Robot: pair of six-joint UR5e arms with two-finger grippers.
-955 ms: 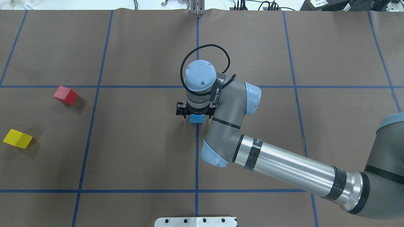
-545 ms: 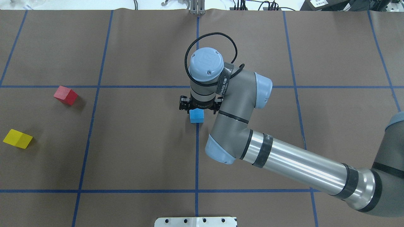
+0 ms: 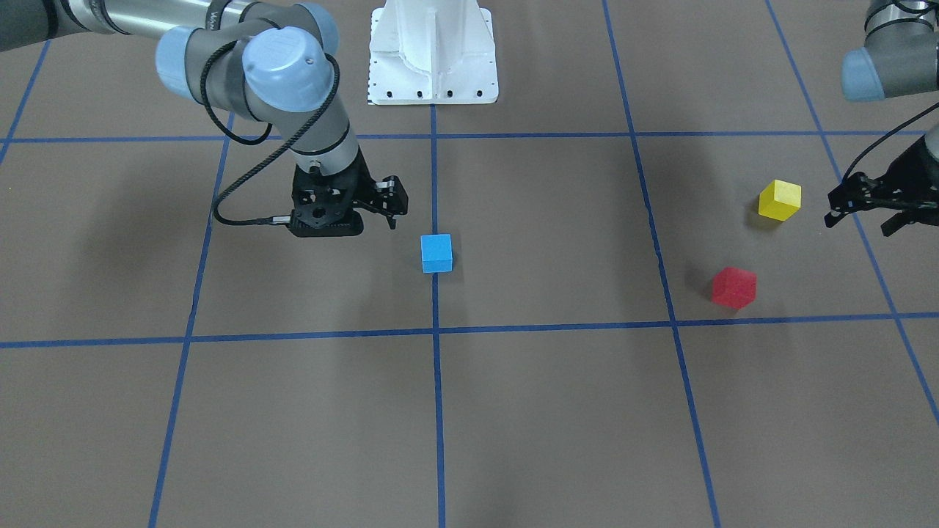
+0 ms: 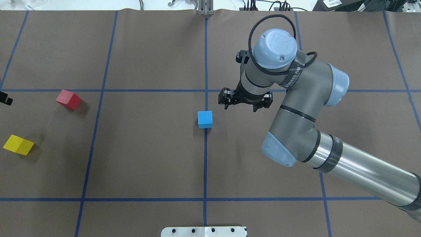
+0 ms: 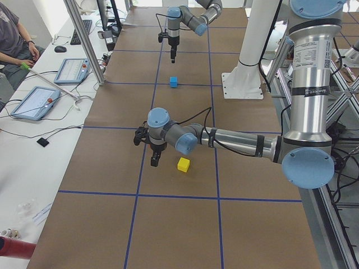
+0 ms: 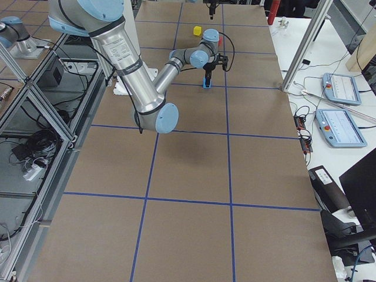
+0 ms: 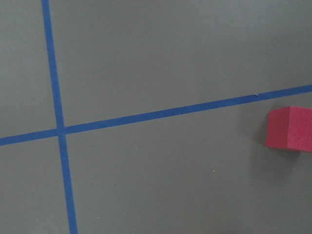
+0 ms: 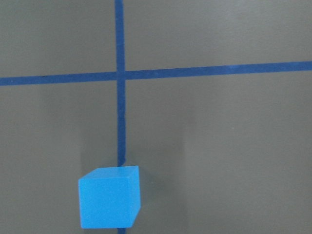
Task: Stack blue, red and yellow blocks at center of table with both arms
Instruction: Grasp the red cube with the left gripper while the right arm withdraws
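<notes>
The blue block (image 4: 205, 119) stands alone on the centre line of the table; it also shows in the front view (image 3: 436, 253) and low in the right wrist view (image 8: 109, 197). My right gripper (image 4: 241, 105) is open and empty, raised above the table to the right of the blue block. The red block (image 4: 68, 99) and the yellow block (image 4: 18, 144) lie apart at the far left. My left gripper (image 3: 862, 214) hovers open and empty beside the yellow block (image 3: 779, 199), near the red block (image 3: 733, 286). The red block shows at the right edge of the left wrist view (image 7: 290, 129).
The table (image 4: 148, 158) is covered in brown paper with a grid of blue tape lines. The white robot base plate (image 4: 204, 231) sits at the near edge. Operators' tablets (image 5: 33, 101) lie on a side bench beyond the table.
My right gripper has come off the blue block and moved up and to the right, leaving the block on the centre line. My left gripper's tip has appeared at the overhead view's left edge.
</notes>
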